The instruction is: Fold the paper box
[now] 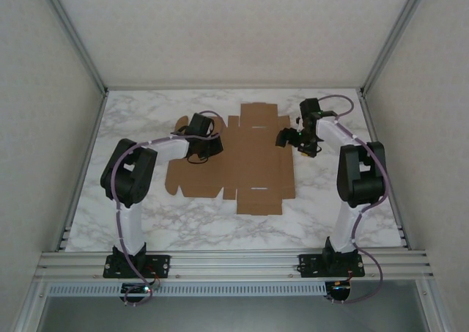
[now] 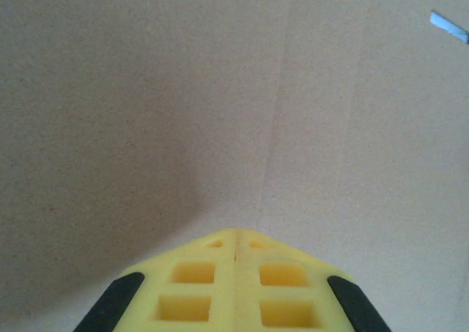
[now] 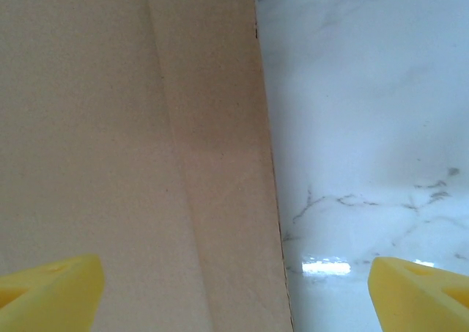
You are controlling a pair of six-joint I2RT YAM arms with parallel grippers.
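The white marble desk (image 1: 352, 215) carried the paper box (image 1: 253, 163), which lay flat and unfolded about its middle, a brown blank with its flaps and tabs spread out on every side. The left arm (image 1: 132, 174) reached in over the box's left side, and the right arm (image 1: 360, 172) bent in toward the box's far right corner.

The left pincer (image 1: 198, 145) hung over the left part of the box, near its far left flap. In the left wrist view it was clenched, its yellow fingers (image 2: 190, 288) pressed flat together with nothing between them, aimed at bare cardboard where a faint crease (image 2: 275, 127) ran away from the tips. Whether the tips touched the board could not be told.

The right pincer (image 1: 297, 138) sat at the box's right edge. In the right wrist view it stood released, jaws wide apart and holding nothing: one finger (image 3: 51, 292) was over the cardboard, the other over the desk just beside the box, with the box's edge running between them. Another fold line lay just inside that edge, parallel to it
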